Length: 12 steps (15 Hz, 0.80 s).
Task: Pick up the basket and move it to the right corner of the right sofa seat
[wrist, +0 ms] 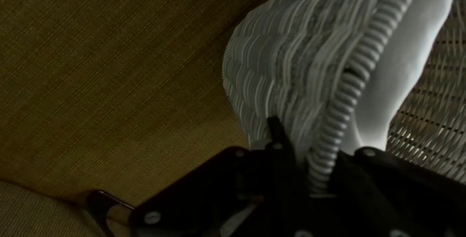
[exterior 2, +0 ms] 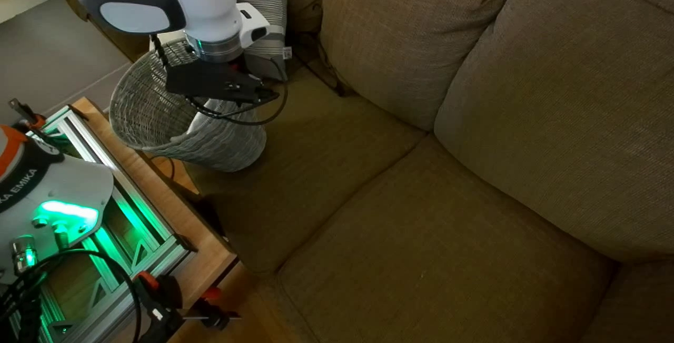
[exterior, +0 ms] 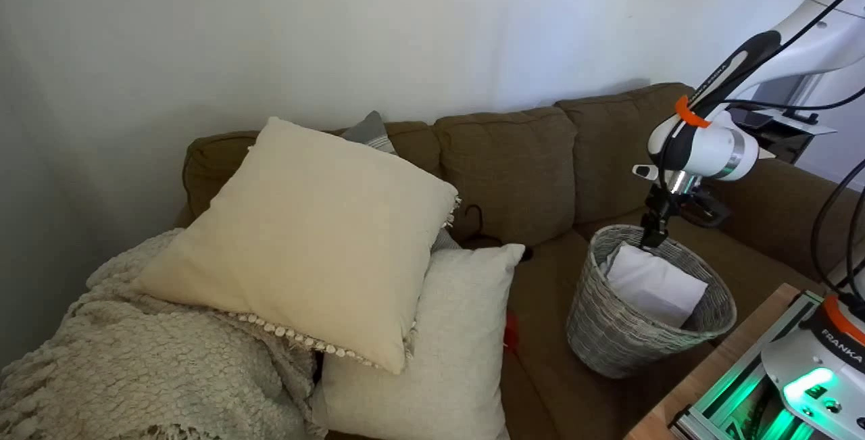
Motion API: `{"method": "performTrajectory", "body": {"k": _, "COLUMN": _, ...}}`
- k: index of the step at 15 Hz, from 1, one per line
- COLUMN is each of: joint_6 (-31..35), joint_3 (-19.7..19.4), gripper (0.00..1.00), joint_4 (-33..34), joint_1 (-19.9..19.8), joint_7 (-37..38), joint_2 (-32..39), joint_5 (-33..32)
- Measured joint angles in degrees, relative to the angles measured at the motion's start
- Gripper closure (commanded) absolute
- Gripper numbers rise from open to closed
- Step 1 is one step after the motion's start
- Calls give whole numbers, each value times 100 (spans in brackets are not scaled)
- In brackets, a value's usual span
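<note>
Pinching the rim of the grey woven basket [wrist: 291, 58], the gripper [wrist: 313, 160] has its jaws drawn narrow: in the wrist view, one finger is outside the basket wall and one is inside it. White cloth [exterior: 654, 284] lies in the basket, lower than the rim. From the gripper, the white robot arm [exterior: 821, 41] goes up, with an orange band [exterior: 690, 114] around it.

The basket is over a brown seat cushion [exterior 2: 337, 137], at its front part, near the wooden table [exterior 2: 181, 216]; whether its base touches the fabric, and how much it leans, I cannot surely tell from these angles. This table bears the robot base [exterior 2: 63, 187], which shines with green light. The neighbouring cushion is the right sofa seat [exterior 2: 432, 248], and it is apart from the basket. Brown back cushions [exterior: 507, 176] rise behind both seats.

Farther along the sofa [exterior: 551, 278], in an exterior view, a pale pillow [exterior: 432, 352] lies near the basket. A large cream pillow [exterior: 317, 230] leans upon it, and it also covers a part of the knitted beige blanket [exterior: 155, 365]. Behind the sofa is a plain white wall [exterior: 338, 28], with bluish light on one part of it.
</note>
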Motion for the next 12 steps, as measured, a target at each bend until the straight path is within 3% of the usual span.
{"method": "performTrajectory", "body": {"k": 2, "joint_6": 17, "joint_3": -176, "gripper": 98, "joint_4": -8, "joint_1": 205, "joint_7": -14, "joint_2": -4, "joint_5": 96}}
{"method": "performTrajectory", "body": {"k": 5, "joint_6": -109, "joint_3": -502, "gripper": 98, "joint_4": 183, "joint_1": 232, "joint_7": -214, "joint_2": -57, "joint_5": 849}}
{"method": "performTrajectory", "body": {"k": 12, "joint_6": -978, "joint_3": -2766, "gripper": 98, "joint_4": 437, "joint_1": -103, "joint_7": -416, "joint_2": -721, "joint_5": 985}}
